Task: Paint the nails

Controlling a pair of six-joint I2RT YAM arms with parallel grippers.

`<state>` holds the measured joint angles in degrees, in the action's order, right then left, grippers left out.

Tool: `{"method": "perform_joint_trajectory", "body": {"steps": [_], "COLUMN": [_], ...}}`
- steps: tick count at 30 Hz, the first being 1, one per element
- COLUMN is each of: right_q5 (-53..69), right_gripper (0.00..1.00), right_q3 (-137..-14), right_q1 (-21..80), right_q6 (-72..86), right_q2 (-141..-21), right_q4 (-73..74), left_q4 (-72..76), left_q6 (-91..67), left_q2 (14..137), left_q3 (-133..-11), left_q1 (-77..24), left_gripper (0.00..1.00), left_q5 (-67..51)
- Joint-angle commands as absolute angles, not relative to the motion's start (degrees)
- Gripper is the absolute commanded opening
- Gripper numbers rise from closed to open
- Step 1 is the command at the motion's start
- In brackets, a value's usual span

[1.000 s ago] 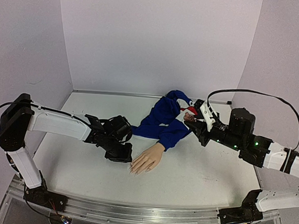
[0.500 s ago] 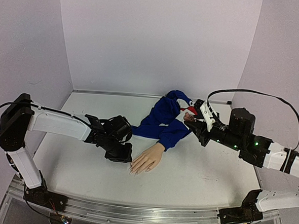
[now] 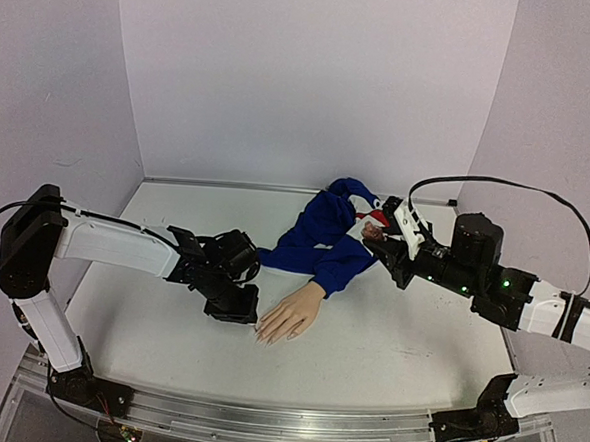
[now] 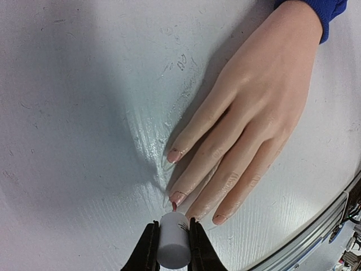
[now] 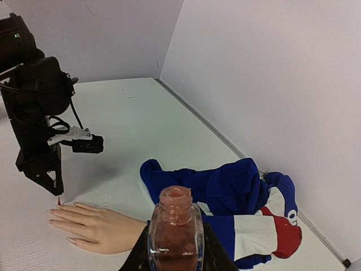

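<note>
Gripping brush cap (image 4: 172, 248), left gripper (image 4: 172, 228) beside nails (image 4: 178, 197)

The left gripper (image 3: 250, 316) has slid back a little, away from the mannequin hand (image 3: 291, 314) that lies ahead of it. The whole shift falls within the last half second. The move is slight: the wrist behind the gripper has gone the same way by about as much. The white cap (image 4: 172, 245) pinched in the gripper has gone with it, and its brush tip (image 4: 174, 207) now points at the nails (image 4: 178, 197) just in front.
</note>
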<state>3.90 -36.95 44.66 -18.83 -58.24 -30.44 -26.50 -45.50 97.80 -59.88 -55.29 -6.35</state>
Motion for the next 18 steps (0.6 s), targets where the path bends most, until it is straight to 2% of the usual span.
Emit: {"method": "perform_joint_trajectory", "body": {"steps": [1, 18], "right_q5": [5.01, 5.41], "right_gripper": [0.00, 0.00], "right_q3": [-37.41, -37.35], "right_q1": [44.22, 44.04], "right_q6": [-18.39, -18.28], "right_q2": [-58.21, -58.27], "right_q4": [-34.38, -34.38], "left_q4": [-24.16, -24.49], "left_q6": [-45.55, -44.73], "left_q2": [96.31, 98.36], "left_q3": [-60.11, -61.60], "left_q1": [-55.13, -55.11], "left_gripper": [0.00, 0.00], "left_q5": [-6.85, -7.42]}}
